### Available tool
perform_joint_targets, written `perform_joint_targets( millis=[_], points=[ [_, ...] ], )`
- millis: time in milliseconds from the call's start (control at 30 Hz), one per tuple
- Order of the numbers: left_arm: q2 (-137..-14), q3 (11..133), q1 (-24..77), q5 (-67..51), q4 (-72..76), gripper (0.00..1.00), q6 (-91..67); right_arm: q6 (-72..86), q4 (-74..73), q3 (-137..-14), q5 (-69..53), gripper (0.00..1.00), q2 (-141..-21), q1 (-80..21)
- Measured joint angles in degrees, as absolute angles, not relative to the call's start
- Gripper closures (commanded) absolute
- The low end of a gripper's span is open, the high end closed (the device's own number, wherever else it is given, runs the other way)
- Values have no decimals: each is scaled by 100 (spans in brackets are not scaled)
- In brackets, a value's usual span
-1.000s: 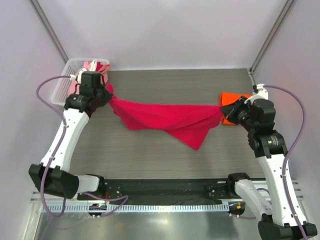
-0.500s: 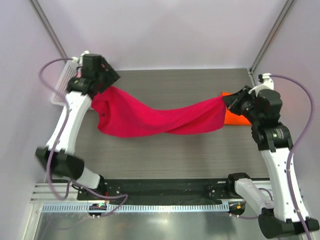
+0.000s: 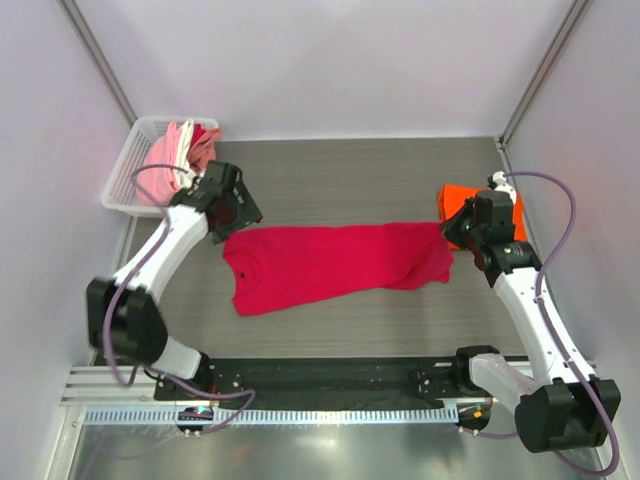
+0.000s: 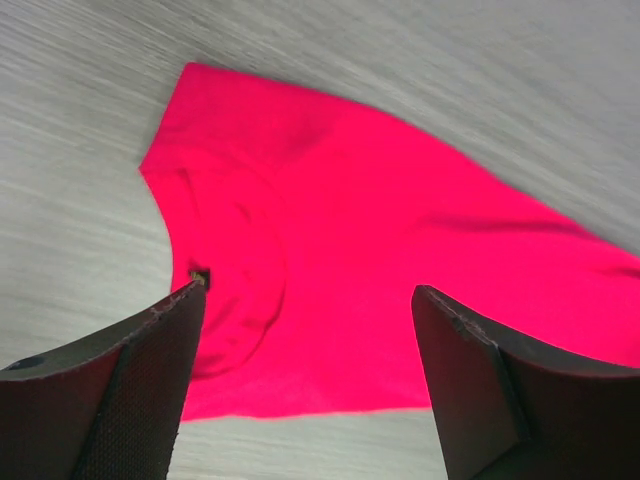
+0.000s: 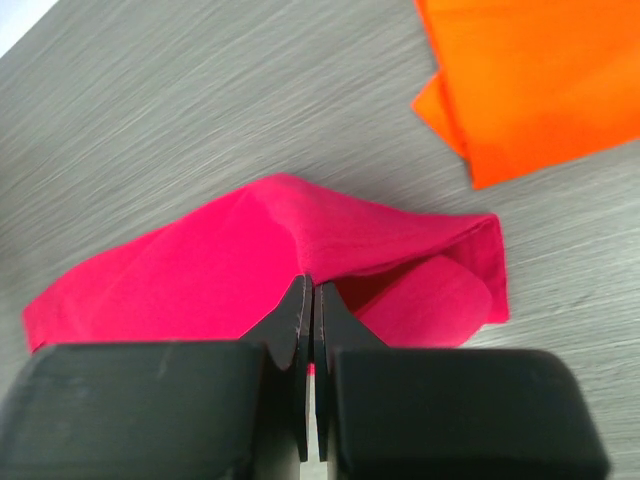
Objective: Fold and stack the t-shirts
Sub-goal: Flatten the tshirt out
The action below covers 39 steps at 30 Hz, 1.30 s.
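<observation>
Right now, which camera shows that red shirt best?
The top external view: the whole red t-shirt lies spread across the table. The left wrist view shows only its neck end with the dark label; the right wrist view shows the shirt stretching away from the other end, bunched at the closed right gripper.

A grey wood-grain table fills the middle, boxed in by plain pale walls on the left, far and right. A slanting metal post rises at the far left corner and another at the far right. Along the near edge lie a black plate and a toothed strip, perhaps a cable rail. The light is soft and even.
</observation>
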<state>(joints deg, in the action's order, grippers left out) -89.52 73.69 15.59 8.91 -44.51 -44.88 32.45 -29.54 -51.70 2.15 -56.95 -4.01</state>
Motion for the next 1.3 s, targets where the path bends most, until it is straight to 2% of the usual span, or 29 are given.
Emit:
perform_joint_targets(
  millis=[67,167,300,500,700,833,1100,1200,1233,1300],
  points=[
    [-8095,6952,1551,849,-4250,24,-4491,3339,-2685,-4882,390,99,-5699,-388],
    [-7063,6300,1544,733,-4003,29,-4525,3481,-2327,-4466,596,99,-5704,-384],
    [-6329,5203,1544,589,-3802,33,-4674,3603,-1931,-4125,762,99,-5795,-373],
    [-5529,3704,1546,480,-3826,32,-5068,3612,-1308,-3765,827,99,-5927,-373],
    [-5179,3006,1544,290,-3341,33,-5360,3618,-582,-3186,797,99,-5885,-373],
    [-5352,2663,1544,78,-2989,39,-5408,3629,-301,-2864,722,99,-5885,-373],
    [-5437,2331,1544,-73,-2764,41,-5404,3623,189,-2637,493,99,-5660,-373],
    [-5181,2189,1544,-64,-2768,48,-5411,3621,274,-2637,451,99,-5662,-373],
    [-5085,2130,1544,-62,-2766,57,-5411,3621,296,-2637,436,99,-5660,-373],
    [-4958,2025,1544,-62,-2751,68,-5424,3621,311,-2635,419,99,-5660,-373]
  ],
)
